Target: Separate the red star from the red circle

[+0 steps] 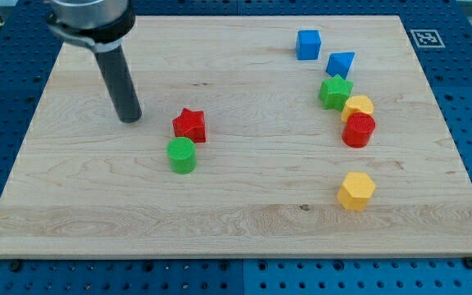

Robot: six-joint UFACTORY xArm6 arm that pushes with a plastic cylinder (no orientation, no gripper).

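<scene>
The red star (pixel 190 124) lies left of the board's middle, touching the green circle (pixel 182 155) just below it. The red circle (pixel 359 130) stands far off at the view's right, touching a yellow block (pixel 358 106) above it. My tip (pixel 129 118) rests on the board to the left of the red star, about a block's width of bare wood between them. The rod rises from it toward the view's top left.
A green star (pixel 334 91), a blue triangle (pixel 340 63) and a blue cube (pixel 307 44) run up the right side above the red circle. A yellow hexagon (pixel 356 190) lies below it. The wooden board (pixel 236 229) sits on a blue pegboard.
</scene>
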